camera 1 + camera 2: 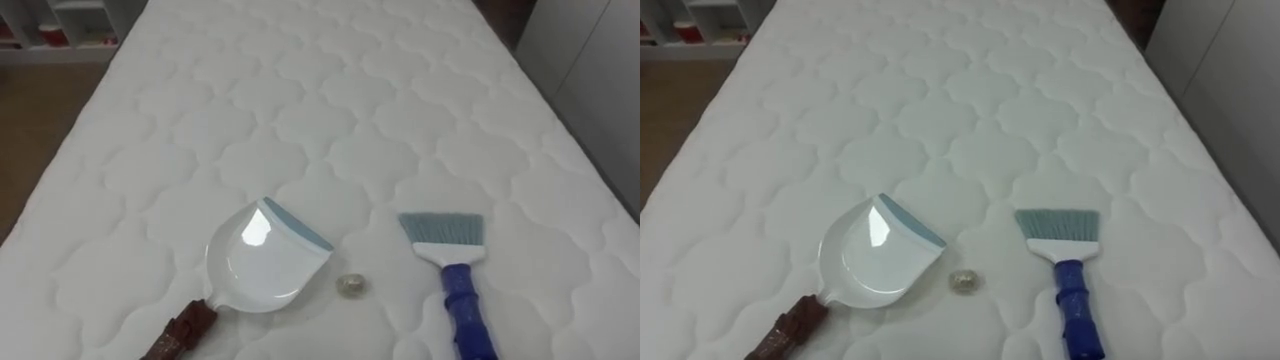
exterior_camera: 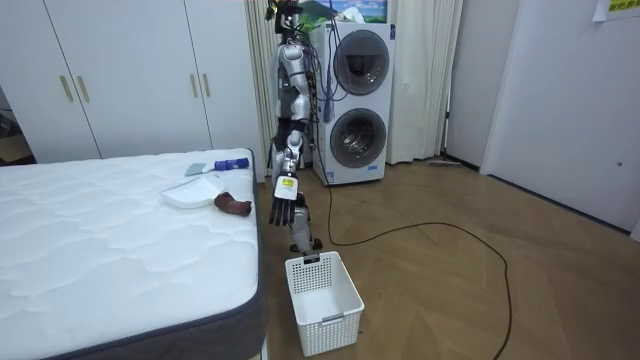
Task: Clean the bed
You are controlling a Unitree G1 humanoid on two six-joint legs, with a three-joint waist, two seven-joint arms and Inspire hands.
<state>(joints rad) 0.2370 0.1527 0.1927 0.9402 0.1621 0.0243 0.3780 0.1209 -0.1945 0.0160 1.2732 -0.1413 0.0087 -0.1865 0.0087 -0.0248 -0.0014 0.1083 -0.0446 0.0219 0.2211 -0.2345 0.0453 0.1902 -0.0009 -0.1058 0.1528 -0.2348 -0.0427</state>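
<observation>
On the white quilted mattress [image 1: 330,120] lies a white dustpan [image 1: 262,262] with a blue-grey lip and a brown handle [image 1: 180,332], near the front edge on the left. To its right lies a brush [image 1: 452,262] with grey bristles and a blue handle. A small crumpled scrap [image 1: 351,286] rests on the mattress between the two. In the room view I stand upright at the bed's end, by the dustpan [image 2: 190,194] and brush [image 2: 222,165]. My left hand [image 2: 283,203] hangs at my side beside the mattress edge, fingers relaxed and holding nothing.
A white slatted basket [image 2: 322,300] stands on the wooden floor by my feet at the bed's corner. Stacked washing machines [image 2: 355,100] stand behind me. White wardrobes [image 2: 130,70] line the wall beyond the bed. Floor and shelves [image 1: 70,25] show past the mattress's far left.
</observation>
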